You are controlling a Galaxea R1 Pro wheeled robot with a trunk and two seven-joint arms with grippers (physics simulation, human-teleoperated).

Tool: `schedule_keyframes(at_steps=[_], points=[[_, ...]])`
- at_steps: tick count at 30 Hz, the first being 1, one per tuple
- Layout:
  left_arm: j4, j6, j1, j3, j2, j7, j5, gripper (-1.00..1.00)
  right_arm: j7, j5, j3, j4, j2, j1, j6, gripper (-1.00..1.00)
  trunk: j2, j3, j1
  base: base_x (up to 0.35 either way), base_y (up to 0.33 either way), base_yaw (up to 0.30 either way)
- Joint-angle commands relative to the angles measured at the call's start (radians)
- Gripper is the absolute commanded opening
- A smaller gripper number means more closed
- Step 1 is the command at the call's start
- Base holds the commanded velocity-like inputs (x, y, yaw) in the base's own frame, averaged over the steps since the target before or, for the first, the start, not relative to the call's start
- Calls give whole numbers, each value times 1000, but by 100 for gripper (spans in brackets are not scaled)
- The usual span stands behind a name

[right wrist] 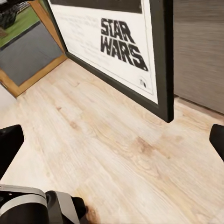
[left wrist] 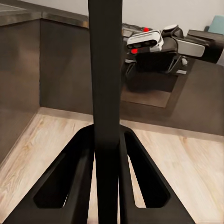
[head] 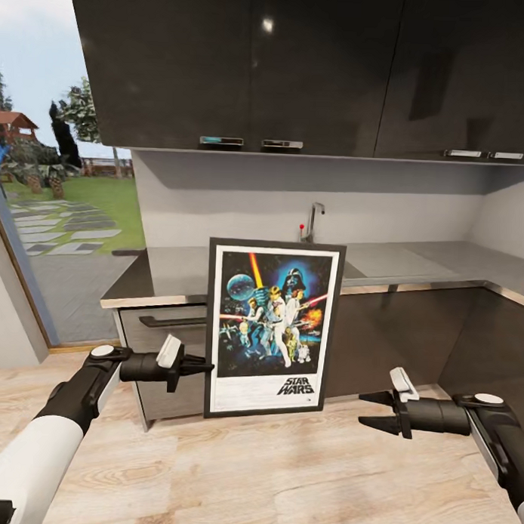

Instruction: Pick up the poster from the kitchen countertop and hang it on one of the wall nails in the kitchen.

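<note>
The left gripper (head: 202, 365) is clamped on the left edge of the poster (head: 273, 327), its fingers (left wrist: 77, 177) pressed against the thin black frame. The poster is upright above the wooden floor (head: 270, 474), in front of the dark cabinets (head: 410, 335) and the countertop (head: 413, 263) with its sink and tap (head: 314, 218). Off to the right, apart from the poster, the right gripper (head: 372, 410) has its jaws spread and holds nothing.

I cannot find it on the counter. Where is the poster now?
In the head view the poster stands upright at centre, before the dark cabinets, its left edge clamped in the left hand.
</note>
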Motion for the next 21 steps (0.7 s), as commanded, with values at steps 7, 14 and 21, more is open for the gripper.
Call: schedule_keyframes(at_steps=[7,14,21], points=[[0,6,-1,-1,0,-2,-1,-100,6,-2,52,0,1,-1,9,100,-1,-1,0,0,0,0],[1,5,-1,-1,-1,-19,-1,-100,6,-2,57,0,2,-1,-5,100,-1,-1,0,0,0,0],[5,5,-1,-1,-2,-19,-1,-100,6,-2,58,1,3,-1,-23,100,-1,-1,0,0,0,0]])
